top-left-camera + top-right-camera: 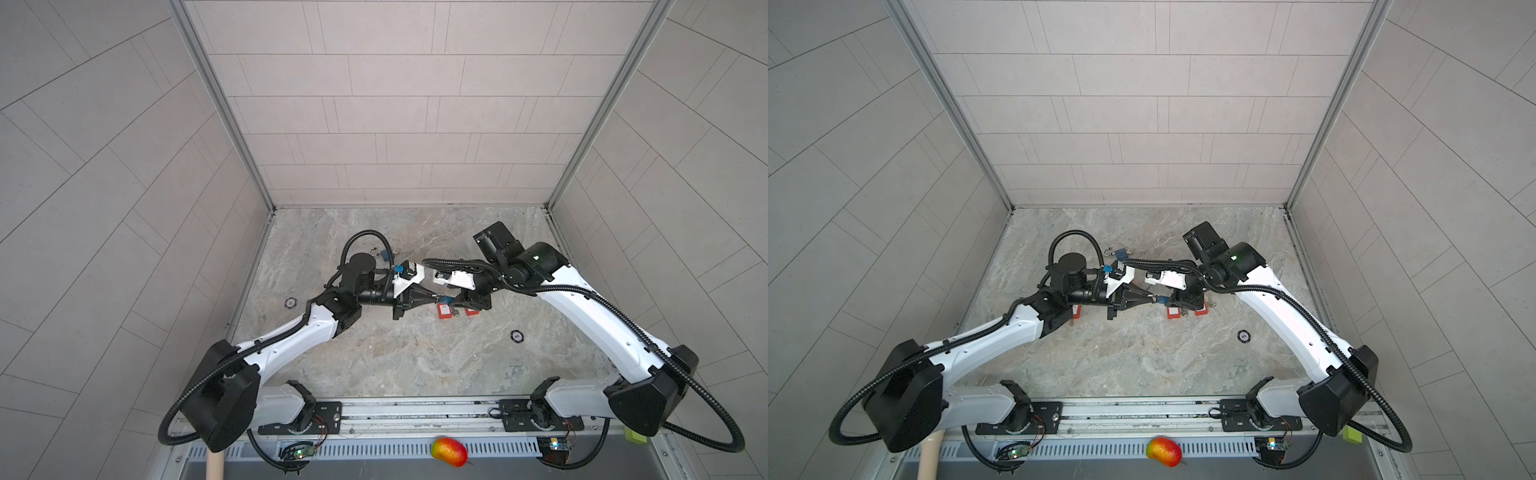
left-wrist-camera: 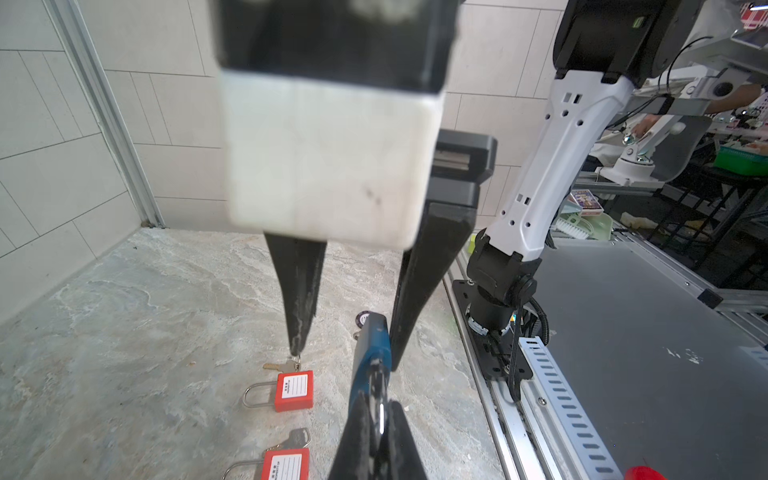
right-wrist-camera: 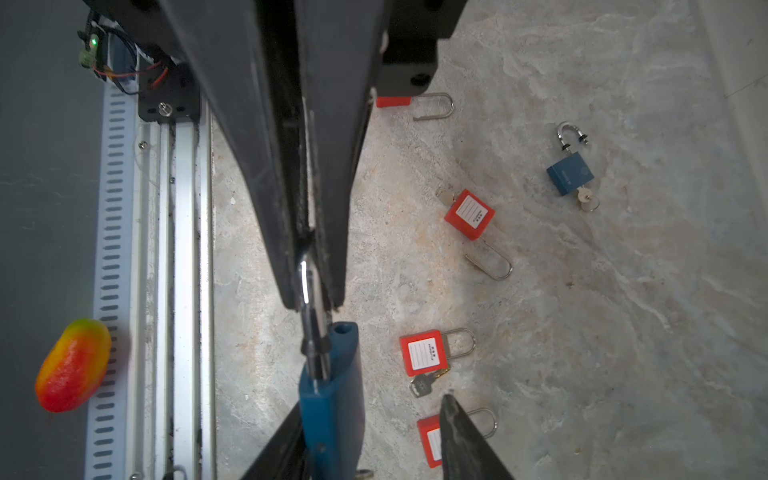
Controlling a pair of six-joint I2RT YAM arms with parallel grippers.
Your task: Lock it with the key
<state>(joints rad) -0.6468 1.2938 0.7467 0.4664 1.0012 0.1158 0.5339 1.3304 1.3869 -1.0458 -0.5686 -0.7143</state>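
The blue padlock (image 3: 332, 399) is held off the counter (image 3: 602, 332), between the two arms at the centre in both top views. Its shackle (image 3: 309, 316) is released: one leg sits in the body, and the second socket (image 3: 343, 330) is empty.

The left tool (image 3: 311, 299) is clamped together on the shackle. This fixes the padlock in the air and leaves the body free for the opposite arm. The right tool (image 2: 345, 360) stands with its jaws apart around the body. One finger is just beside it and the other is well apart, so no grip is made.

Judgement: the body must be seized and pressed onto the shackle. A metal ring (image 3: 363, 473) shows under the body; whether it is the key cannot be told.

Red padlocks (image 3: 424, 353) lie on the counter. Their white labels carry writing too small to read. A second blue padlock (image 3: 570, 173) carries a key (image 3: 586, 198); its face marking is illegible.
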